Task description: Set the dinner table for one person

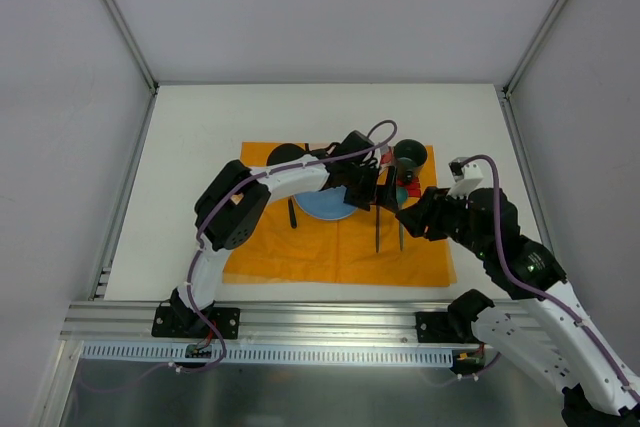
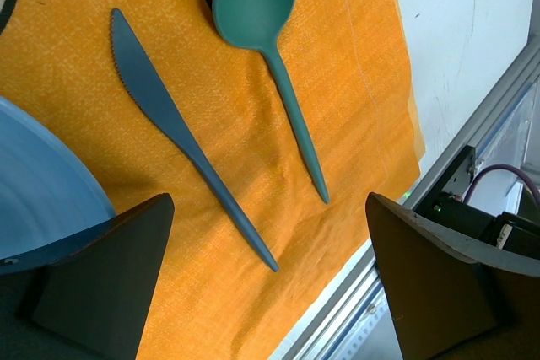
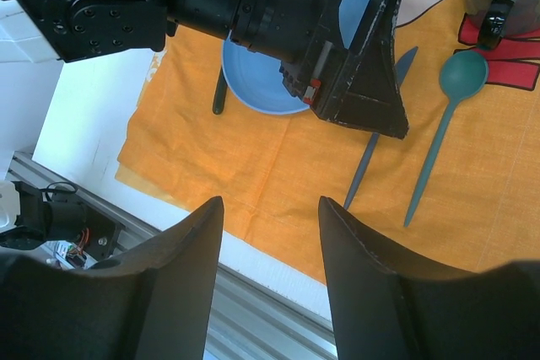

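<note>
No readable text, labels, brands or numbers in any view. Only graphic: a cartoon print in red, black and white on the orange placemat [image 3: 278, 166], far side, ahead of the right gripper [image 3: 270, 208]. No letters can be made out in it. Arm housings and the rail show bare surfaces at this resolution, with any markings too small to tell.

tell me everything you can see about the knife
The knife is a single slate-blue piece, plastic by its look, with a serrated blade edge and a slim tapering handle. It lies flat on the orange placemat, between the blue plate and the teal spoon, touching neither. The left gripper hangs open over it without touching it.
</note>
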{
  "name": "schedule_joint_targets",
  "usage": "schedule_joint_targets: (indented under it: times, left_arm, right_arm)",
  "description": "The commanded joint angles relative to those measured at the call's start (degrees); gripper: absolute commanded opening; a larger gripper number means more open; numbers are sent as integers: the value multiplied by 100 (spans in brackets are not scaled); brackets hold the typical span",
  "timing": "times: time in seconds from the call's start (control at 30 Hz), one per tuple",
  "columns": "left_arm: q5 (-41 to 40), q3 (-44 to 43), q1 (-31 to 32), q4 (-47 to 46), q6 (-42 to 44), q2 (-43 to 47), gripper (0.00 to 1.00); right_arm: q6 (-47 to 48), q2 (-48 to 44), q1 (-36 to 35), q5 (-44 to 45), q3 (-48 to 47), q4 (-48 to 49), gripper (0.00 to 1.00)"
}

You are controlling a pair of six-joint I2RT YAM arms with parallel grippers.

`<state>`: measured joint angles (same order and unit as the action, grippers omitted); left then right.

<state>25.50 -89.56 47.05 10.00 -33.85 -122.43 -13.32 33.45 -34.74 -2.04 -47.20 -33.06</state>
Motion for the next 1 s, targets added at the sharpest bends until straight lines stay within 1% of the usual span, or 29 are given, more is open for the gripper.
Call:
schedule_joint_targets:
  times: [0.0,0.13,0.27,0.3,0.37,0.4,0.43,0.47,0.5,0.53,0.57,0.63,0.67,0.8,0.9,0.97]
  left_arm:
    - [34,-167,15,20,18,527,99]
    - [262,-158,41,-112,-52,1079,99]
    - [123,139,24,-95,27,1896,99]
    - [87,436,-11,-103,45,2307,99]
    - [-70,833,-143,-86,53,2766,99]
    - [-158,1305,-204,-60,71,3273,99]
    - [-307,1553,-274,-25,97,3522,99]
    - [-717,1799,-397,28,150,3794,99]
    - [-1026,2245,-450,263,159,4267,99]
    - [-1386,2459,-512,405,150,4480,99]
    - [-2068,2913,-591,511,115,4874,99]
    - [-2583,3381,-653,661,10,5202,98]
    - [-2959,3801,-688,687,-104,5429,97]
    - [-3506,4454,-688,863,-350,5546,93]
    - [-3884,4675,-697,872,-456,5354,90]
    - [-3999,4676,-697,863,-509,5178,89]
  right_arm:
    - [-91,56,-15,-121,26,265,52]
    - [-118,100,-15,-156,44,317,52]
    - [-109,118,-15,-138,-35,291,53]
    - [-109,118,-15,-156,-52,274,53]
    - [-127,126,-15,-173,-88,247,53]
    - [-127,126,-15,-182,-88,239,53]
    - [-136,118,-15,-191,-70,238,53]
    - [-162,126,-15,-217,-61,247,53]
    - [-179,126,-24,-235,-44,282,53]
    - [-188,126,-24,-261,-26,309,53]
    - [-223,144,-24,-314,9,335,53]
    - [-267,162,-24,-375,35,414,53]
    - [-294,205,-15,-419,44,432,53]
    - [-329,232,-41,-446,44,484,52]
    - [-373,241,-76,-472,62,528,52]
    - [-399,250,-94,-472,79,537,52]
